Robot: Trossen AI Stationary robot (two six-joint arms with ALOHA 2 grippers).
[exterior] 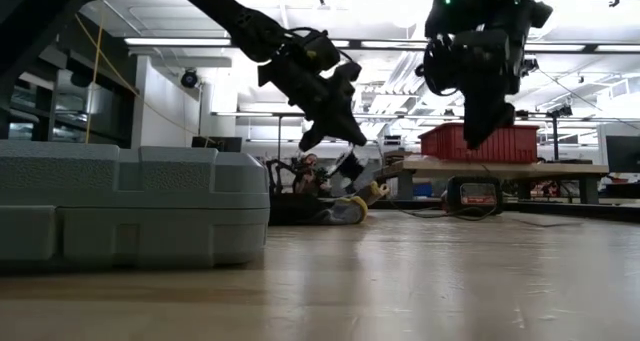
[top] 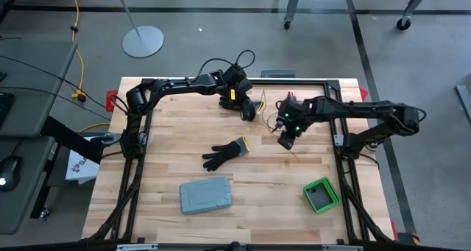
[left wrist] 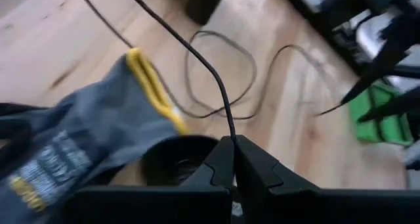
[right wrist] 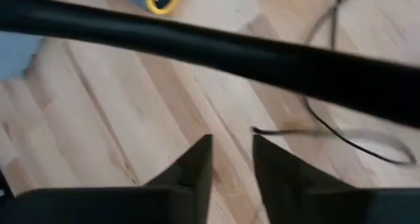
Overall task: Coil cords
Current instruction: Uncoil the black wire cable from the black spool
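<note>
Left gripper (left wrist: 233,148) pinched shut on thin dark cord (left wrist: 220,86), upper centre of high view. Cord runs up-frame from fingertips in left wrist view; rest lies in loose loop on wooden table (top: 169,144). Right gripper (right wrist: 231,155), centre right in high view, fingers slightly parted, holding nothing, above cord end.

Near half of table (top: 162,144): grey case (top: 206,196) lay left of centre, green box (top: 321,195) at right corner, bare wood between them passable. Black glove (top: 227,153) sprawled mid-table. Far centre crowded: left gripper (top: 249,112) and right gripper (top: 285,139) hung close together (both raised above wood), thin cord (left wrist: 223,86) looped loose on boards between them. Left edge strip lay bare.
</note>
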